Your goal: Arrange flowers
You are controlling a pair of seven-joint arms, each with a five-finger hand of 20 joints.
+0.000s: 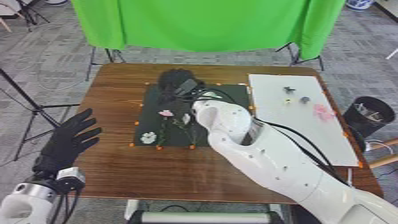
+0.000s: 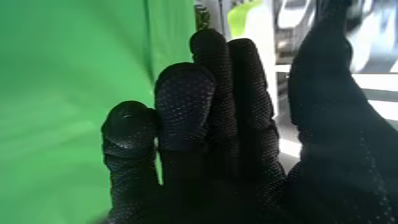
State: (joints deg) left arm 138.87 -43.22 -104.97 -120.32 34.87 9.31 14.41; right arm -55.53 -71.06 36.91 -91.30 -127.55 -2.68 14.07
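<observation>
In the head view my right hand [image 1: 178, 82] is over the far left part of the dark mat [image 1: 173, 142], its arm crossing the mat's right side. Nearer on the mat lie a pink flower [image 1: 166, 113] and a white flower [image 1: 148, 136] with thin green stems; a pale bloom [image 1: 187, 118] is beside the pink one. The right wrist view has my right hand [image 2: 191, 145] open, fingers partly curled, no flower between them and the thumb. My left hand [image 1: 67, 140] is open at the table's left edge, away from the flowers, its fingers spread.
A white board [image 1: 289, 120] along the table's right side bears small dark pieces [image 1: 289, 90], a yellow bit and a pink patch [image 1: 324, 111]. A black bin [image 1: 370, 114] stands right of the table [image 1: 107, 105]. Behind the table hangs a green cloth [image 1: 204, 25].
</observation>
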